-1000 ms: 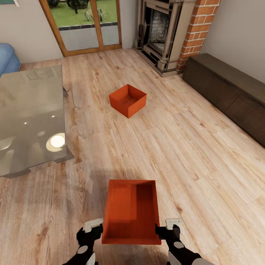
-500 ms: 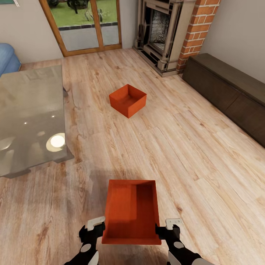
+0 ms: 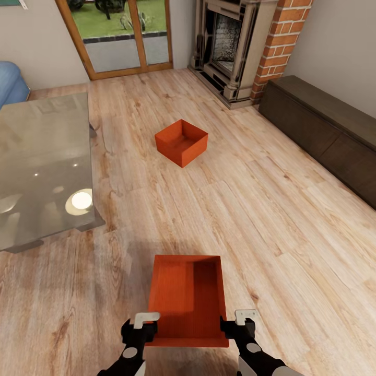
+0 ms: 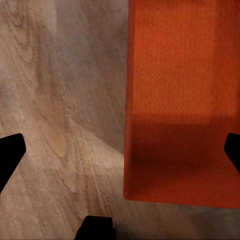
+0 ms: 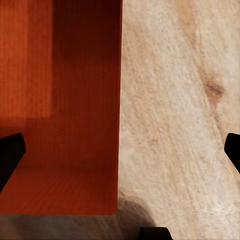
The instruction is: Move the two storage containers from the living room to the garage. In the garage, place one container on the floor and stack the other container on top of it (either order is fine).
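Note:
Two orange-red storage containers sit on the living room's light wood floor. The near one [image 3: 187,300] lies right in front of me, and the far one [image 3: 181,142] stands mid-room, turned at an angle. My left gripper [image 3: 144,331] is at the near bin's left wall and my right gripper [image 3: 233,328] at its right wall. In the left wrist view the left gripper [image 4: 120,152] is open, its fingers wide apart on either side of the bin's wall [image 4: 127,100]. In the right wrist view the right gripper [image 5: 120,150] is open the same way around the other wall [image 5: 119,100].
A glass coffee table [image 3: 42,156] stands at the left, with a blue sofa [image 3: 10,83] behind it. At the back are wood-framed glass doors [image 3: 120,36] and a brick fireplace [image 3: 230,42]. A dark low cabinet [image 3: 324,130] runs along the right wall.
My left gripper has moved right, up to the near container's left wall. The right gripper and both containers have stayed where they were.

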`<state>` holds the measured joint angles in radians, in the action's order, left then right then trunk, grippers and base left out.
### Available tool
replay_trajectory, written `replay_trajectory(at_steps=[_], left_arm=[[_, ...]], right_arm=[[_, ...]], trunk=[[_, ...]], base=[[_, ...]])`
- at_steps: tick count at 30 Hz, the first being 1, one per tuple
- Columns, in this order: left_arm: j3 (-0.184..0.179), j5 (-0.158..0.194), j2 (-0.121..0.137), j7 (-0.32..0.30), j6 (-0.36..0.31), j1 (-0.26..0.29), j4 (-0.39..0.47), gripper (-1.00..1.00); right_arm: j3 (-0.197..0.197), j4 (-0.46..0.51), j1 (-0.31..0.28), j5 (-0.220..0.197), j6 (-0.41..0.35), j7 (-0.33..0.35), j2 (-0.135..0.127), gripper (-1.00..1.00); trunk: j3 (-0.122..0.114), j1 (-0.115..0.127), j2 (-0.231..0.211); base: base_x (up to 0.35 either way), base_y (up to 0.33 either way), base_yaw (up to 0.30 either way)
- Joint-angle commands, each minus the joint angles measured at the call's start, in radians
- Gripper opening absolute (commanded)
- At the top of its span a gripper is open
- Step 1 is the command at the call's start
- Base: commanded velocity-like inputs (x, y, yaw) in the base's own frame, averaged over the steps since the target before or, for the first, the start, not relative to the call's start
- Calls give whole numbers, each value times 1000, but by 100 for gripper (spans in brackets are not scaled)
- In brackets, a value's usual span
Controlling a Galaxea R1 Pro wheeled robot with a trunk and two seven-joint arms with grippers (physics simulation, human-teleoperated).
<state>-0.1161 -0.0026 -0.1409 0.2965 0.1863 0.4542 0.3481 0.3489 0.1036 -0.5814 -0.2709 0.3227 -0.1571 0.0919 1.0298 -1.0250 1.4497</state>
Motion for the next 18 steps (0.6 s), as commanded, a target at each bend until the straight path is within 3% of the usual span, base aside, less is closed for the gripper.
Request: replay_trajectory(at_steps=[1, 15, 18], left_arm=[[-11, -3, 1, 9, 2, 0, -1, 100], [-13, -3, -2, 11, 3, 1, 0, 100], [-12, -1, -2, 11, 5, 1, -1, 100]], right_arm=[[9, -1, 0, -8, 3, -4, 0, 100], [9, -1, 0, -8, 4, -4, 0, 100], [9, -1, 0, -8, 4, -4, 0, 100]], trunk=[[0, 0, 0], [0, 0, 0], [10, -11, 21]], base=[[0, 0, 0], [0, 0, 0], [0, 0, 0]])
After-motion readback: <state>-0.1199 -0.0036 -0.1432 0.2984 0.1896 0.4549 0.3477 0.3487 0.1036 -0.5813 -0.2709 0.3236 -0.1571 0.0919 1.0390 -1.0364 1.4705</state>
